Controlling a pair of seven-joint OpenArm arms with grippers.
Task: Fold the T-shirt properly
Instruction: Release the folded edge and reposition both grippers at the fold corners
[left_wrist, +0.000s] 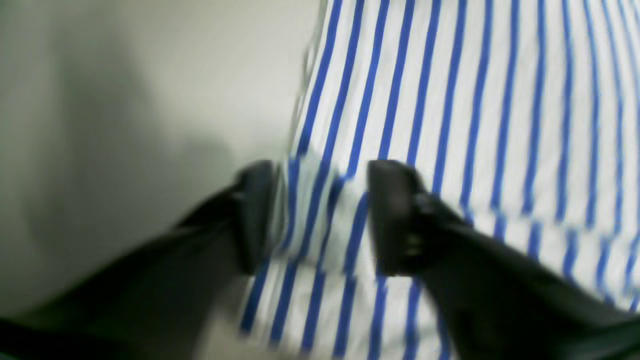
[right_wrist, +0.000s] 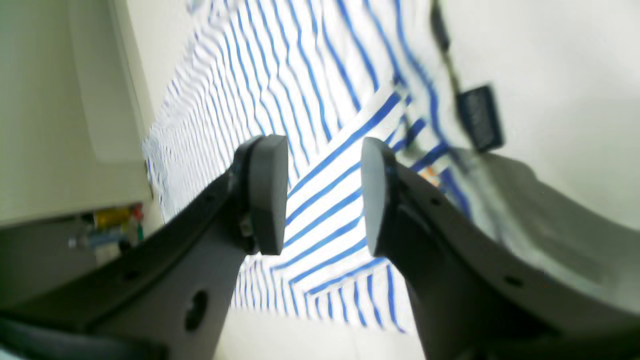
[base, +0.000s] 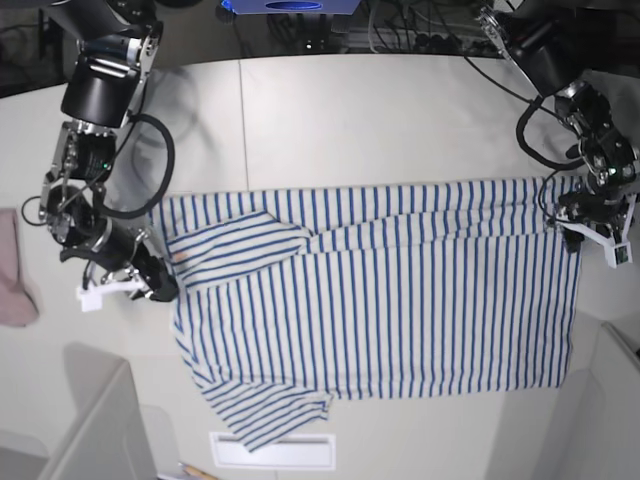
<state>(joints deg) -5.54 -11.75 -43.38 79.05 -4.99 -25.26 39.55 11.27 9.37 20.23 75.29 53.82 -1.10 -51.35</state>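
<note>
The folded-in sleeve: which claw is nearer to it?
Right. The right claw is near the folded-in sleeve on the T-shirt; the left claw is at the opposite edge, by the hem.

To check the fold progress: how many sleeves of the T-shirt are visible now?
2. One sleeve lies folded over the T-shirt body near the right tool; the other sleeve sticks out at the lower edge.

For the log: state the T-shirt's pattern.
White T-shirt with thin blue stripes; clearest in the base view.
</note>
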